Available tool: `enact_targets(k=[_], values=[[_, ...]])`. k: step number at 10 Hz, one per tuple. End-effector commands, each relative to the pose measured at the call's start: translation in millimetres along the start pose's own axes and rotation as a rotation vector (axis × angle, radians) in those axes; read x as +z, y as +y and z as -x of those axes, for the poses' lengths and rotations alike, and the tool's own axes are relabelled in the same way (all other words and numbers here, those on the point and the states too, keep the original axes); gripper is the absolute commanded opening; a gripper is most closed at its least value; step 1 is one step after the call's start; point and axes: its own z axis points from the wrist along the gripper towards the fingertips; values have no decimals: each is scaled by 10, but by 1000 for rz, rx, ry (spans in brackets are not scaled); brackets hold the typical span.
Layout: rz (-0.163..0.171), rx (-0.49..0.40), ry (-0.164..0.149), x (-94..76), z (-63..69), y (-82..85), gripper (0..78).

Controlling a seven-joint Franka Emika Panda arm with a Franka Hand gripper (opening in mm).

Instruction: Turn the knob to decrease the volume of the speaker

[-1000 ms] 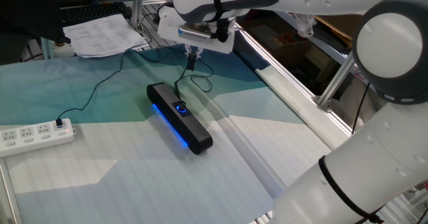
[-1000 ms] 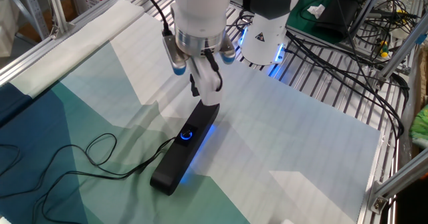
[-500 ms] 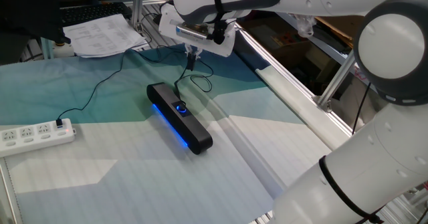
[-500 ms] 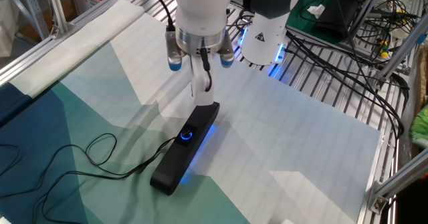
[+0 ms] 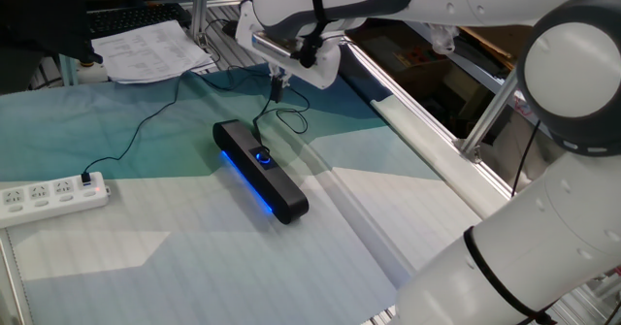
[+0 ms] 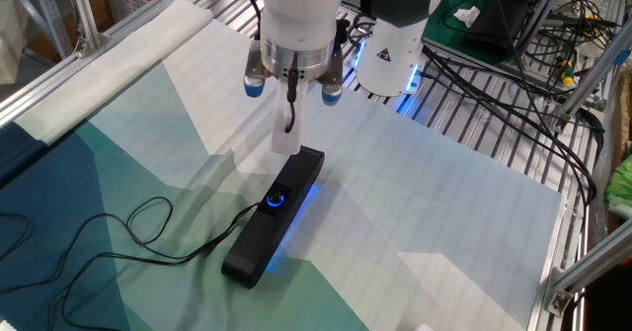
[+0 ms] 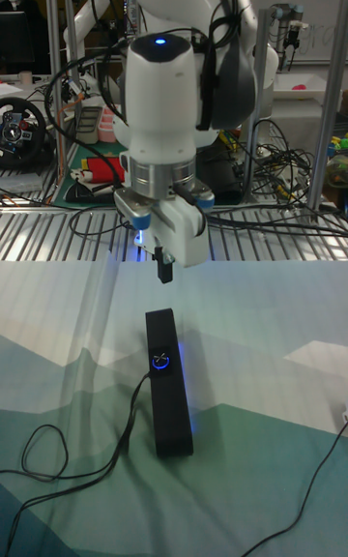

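The speaker [image 5: 260, 171] is a long black bar with a blue glow along its front, lying flat on the teal and white cloth; it also shows in the other fixed view [image 6: 274, 218] and the tall view [image 7: 167, 383]. The knob [image 5: 262, 156] [image 6: 276, 199] [image 7: 160, 361], a small dial ringed in blue light, sits on top near the middle. My gripper [image 5: 278, 85] [image 6: 288, 125] [image 7: 162, 269] hangs above the speaker's end nearest the robot base, clear of it and of the knob. Its fingers are pressed together with nothing between them.
A thin black cable [image 6: 128, 242] loops from the speaker across the cloth to a white power strip [image 5: 53, 197] at the left edge. Papers [image 5: 146, 48] lie at the back. An aluminium rail [image 5: 417, 121] borders the table. The robot base [image 6: 395, 44] stands at the front right.
My gripper has stayed above the speaker's end and its wrist has turned. The speaker has stayed in place.
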Motion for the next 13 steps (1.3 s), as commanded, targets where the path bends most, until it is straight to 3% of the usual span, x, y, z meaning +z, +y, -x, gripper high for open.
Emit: enact_targets(k=[1,4,6,13], values=[[41,219,-23,14,7,3,0],[55,274,-27,33,7,1,0],[81,348,-32,40,8,0,0],[116,436,-26,41,8,0,0]])
